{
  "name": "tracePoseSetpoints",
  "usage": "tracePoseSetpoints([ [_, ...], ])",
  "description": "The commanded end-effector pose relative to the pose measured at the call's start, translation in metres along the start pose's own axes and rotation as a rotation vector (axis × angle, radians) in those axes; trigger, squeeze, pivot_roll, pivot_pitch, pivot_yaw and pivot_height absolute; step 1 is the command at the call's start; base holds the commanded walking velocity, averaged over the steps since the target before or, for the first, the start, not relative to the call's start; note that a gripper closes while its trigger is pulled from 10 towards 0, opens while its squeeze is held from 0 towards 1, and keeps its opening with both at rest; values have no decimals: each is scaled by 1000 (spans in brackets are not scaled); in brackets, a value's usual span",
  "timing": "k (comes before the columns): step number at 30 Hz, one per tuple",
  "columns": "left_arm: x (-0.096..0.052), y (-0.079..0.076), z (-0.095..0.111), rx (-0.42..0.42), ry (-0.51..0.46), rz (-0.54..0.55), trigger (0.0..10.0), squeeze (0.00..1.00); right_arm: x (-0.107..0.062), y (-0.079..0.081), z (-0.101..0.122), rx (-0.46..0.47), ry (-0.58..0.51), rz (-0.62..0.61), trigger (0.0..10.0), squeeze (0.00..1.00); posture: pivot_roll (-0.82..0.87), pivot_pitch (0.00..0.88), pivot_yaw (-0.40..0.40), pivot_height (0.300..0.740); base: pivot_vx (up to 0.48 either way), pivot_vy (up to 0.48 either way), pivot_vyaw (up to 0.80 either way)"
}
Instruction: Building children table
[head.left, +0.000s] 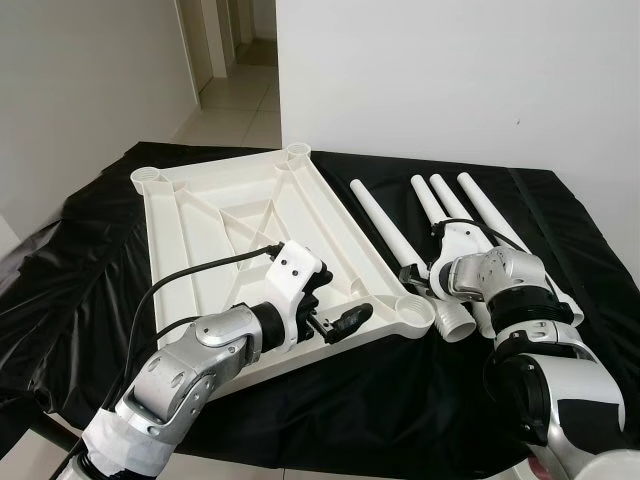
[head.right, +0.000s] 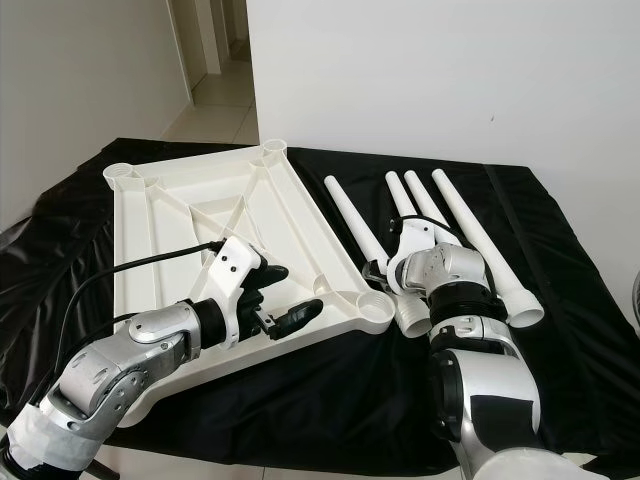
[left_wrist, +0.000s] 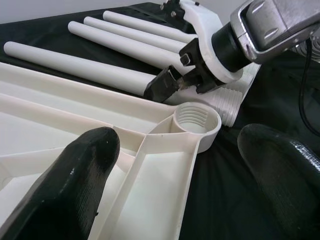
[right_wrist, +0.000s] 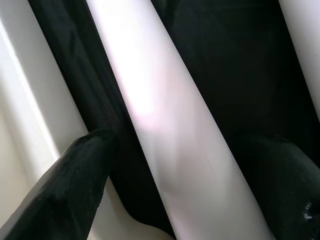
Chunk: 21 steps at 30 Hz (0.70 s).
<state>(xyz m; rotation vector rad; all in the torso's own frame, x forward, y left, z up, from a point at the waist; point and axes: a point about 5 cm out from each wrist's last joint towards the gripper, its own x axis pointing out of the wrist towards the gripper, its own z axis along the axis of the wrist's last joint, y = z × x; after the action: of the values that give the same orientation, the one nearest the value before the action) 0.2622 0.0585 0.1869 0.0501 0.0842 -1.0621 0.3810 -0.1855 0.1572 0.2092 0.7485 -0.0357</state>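
The big white ribbed plastic tabletop (head.left: 240, 230) is lying upside down on the black cloth (head.left: 80, 290), looking stiff and light, best held by its rim. Four smooth white tapered plastic legs (head.left: 385, 230) are lying just beside it, likely slippery. The right gripper (head.left: 410, 277) is reaching with fingers spread around the nearest leg. The left gripper (head.left: 335, 322) is hovering open over the tabletop's near edge

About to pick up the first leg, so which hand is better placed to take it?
Probably the right hand: its open fingers already straddle the nearest table leg on the black cloth. The left hand hovers open over the upturned tabletop, near its corner socket.
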Motion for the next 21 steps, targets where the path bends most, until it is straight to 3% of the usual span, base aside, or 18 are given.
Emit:
tracePoseSetpoints([
  [1,-2,-6,1,-1,-3,-88,10000,0,6,5,-13,-21,68,17,10000,0,4,16,3,740,0,0,0],
  [4,-2,-6,2,-2,-6,-83,10000,0,7,5,-15,-33,83,31,10000,0,4,20,1,740,0,0,0],
  [5,-2,-6,2,-1,-7,-81,10000,0,7,6,-16,-37,95,33,7882,0,4,21,0,740,0,0,0],
  [7,-2,-6,2,-1,-7,-81,10000,0,7,6,-16,-37,95,33,7882,0,4,21,0,740,0,0,0],
  [8,-2,-5,3,-1,-10,-78,10000,0,9,6,-18,-72,106,26,0,0,3,24,-1,740,0,0,0],
  [19,-2,-3,4,-7,-25,-62,10000,0,7,9,-12,-121,75,29,0,0,4,29,-5,740,0,0,0],
  [21,0,-1,6,-5,-33,-55,10000,0,2,9,1,-116,23,45,0,0,-1,26,-5,740,0,0,0],
])
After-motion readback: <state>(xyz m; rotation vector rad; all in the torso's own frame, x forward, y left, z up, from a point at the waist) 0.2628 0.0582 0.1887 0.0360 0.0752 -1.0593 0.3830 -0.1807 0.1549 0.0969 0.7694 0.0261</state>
